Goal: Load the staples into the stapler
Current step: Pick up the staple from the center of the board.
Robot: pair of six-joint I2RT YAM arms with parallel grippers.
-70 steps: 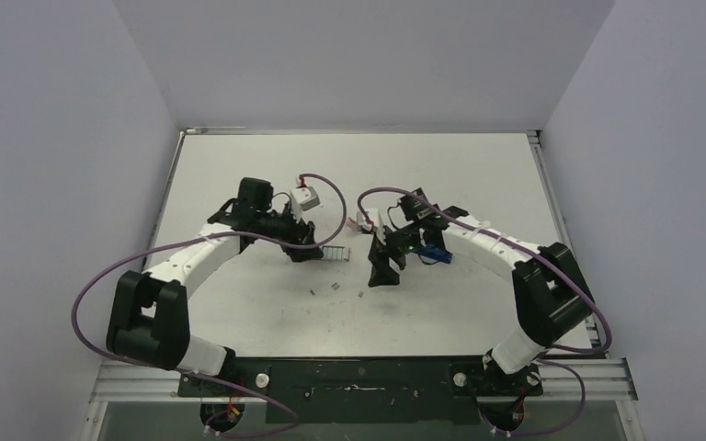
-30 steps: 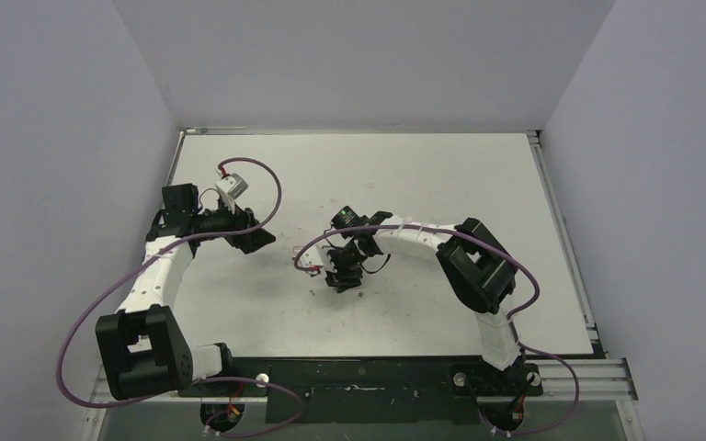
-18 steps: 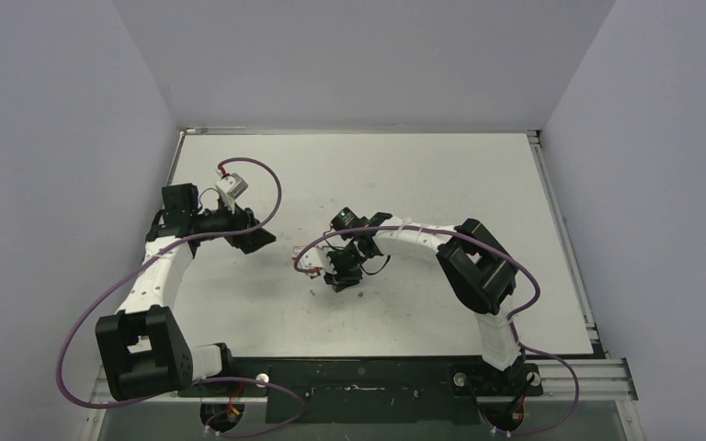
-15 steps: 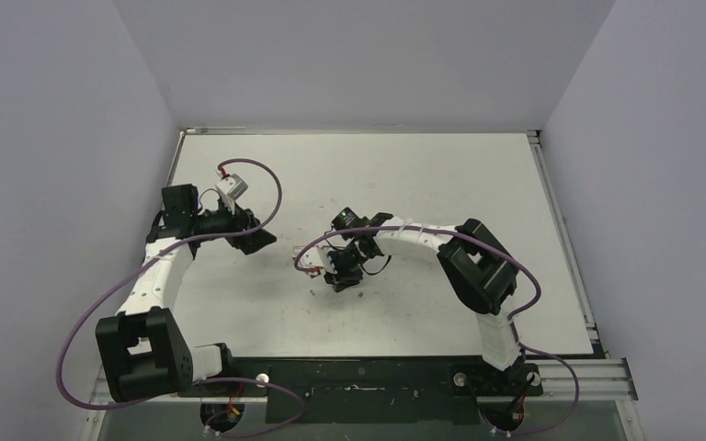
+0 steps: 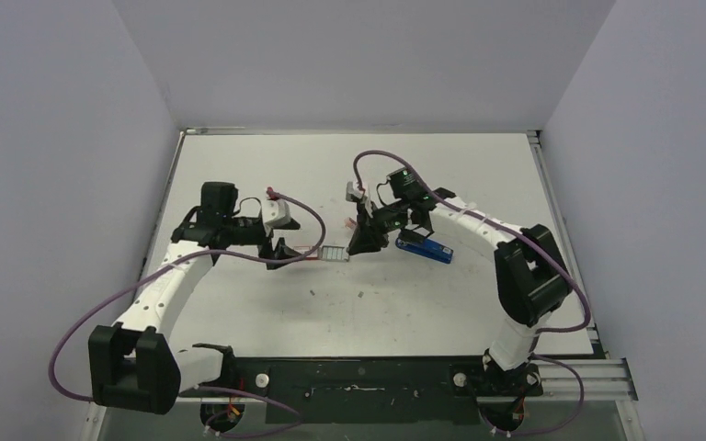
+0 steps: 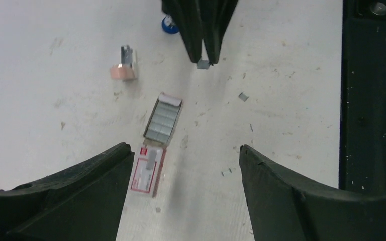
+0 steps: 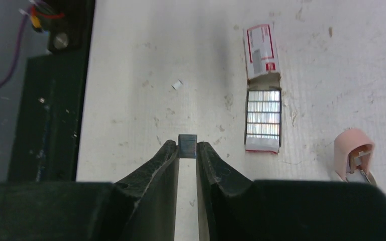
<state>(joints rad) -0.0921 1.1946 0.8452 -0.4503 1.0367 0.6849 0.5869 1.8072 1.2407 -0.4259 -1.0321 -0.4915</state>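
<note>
Both arms have shifted in the last half second: your right arm has swung from mid-table back toward the stapler [image 5: 425, 246], and your left arm has come in from the left edge to hang over the box [image 5: 332, 254]. Your right gripper [image 7: 187, 146] is clamped on a short staple strip [image 7: 187, 140], held only at the very fingertips, above the table [image 5: 478, 303] and clear of the box [image 7: 263, 120], which lies open with more strips in its tray. Your left gripper [image 6: 184, 150] stands wide apart and empty, with that box [image 6: 163, 120] just ahead of it. The stapler lies just right of your right gripper, flat on the table. Whether its magazine is open, you cannot tell from these views. If it is closed, the strip has nowhere to go. The pinch is thin, so a nudge against the stapler could twist the strip or snap it; a stray staple [image 7: 177, 85] on the table hints that they crumble. Mind the pink block [image 7: 353, 150] beside the box, and keep the left fingers from sweeping the tray.
</note>
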